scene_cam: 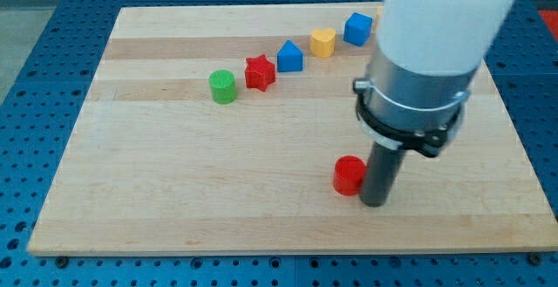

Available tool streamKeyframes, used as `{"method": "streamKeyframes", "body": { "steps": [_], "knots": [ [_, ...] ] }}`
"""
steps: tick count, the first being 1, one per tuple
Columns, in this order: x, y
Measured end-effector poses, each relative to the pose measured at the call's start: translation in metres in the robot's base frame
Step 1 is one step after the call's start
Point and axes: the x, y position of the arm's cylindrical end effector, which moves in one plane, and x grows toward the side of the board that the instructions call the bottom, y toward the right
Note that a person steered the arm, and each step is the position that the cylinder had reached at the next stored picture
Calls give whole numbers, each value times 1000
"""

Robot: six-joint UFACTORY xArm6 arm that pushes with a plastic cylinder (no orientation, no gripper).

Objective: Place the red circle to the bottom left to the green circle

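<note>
A pale wooden surface point(174, 200) fills most of the view, resting on a blue perforated base point(35, 51) that shows around its edges. A white and grey robot arm point(427, 51) comes down from the view's top right and ends in a straight dark rod. There is no hand on this arm, so there is nothing to spread or press together. My tip point(373, 203) rests on the surface right beside the red circle point(349, 175), at about 4 o'clock from it, touching it or nearly so.

The red circle is a short round block standing on its flat face, so it has no long axis and faces no particular way. It sits in the lower right part of the surface, not far from the bottom edge and well apart from every other block.

The green circle point(223, 86) stands upright at about 10 o'clock from the red circle, well away from it. From the green circle a loose row climbs toward 2 o'clock: a red star point(259, 72) just beside it, then a blue block with a peaked top point(289, 57), a yellow heart-like block point(323, 42), and a blue block point(357, 29) partly next to the arm.

Bare wood lies all around 7 o'clock of the green circle, reaching to the left and bottom edges of the surface. The whole stretch between the two circles is bare wood too.

No brand, label or writing can be read anywhere.
</note>
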Motion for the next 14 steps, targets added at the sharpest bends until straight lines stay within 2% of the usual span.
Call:
{"method": "streamKeyframes", "body": {
  "steps": [5,8,12,14],
  "knots": [
    [-72,-49],
    [-76,-114],
    [-118,-194],
    [-123,-203]
  ]
}}
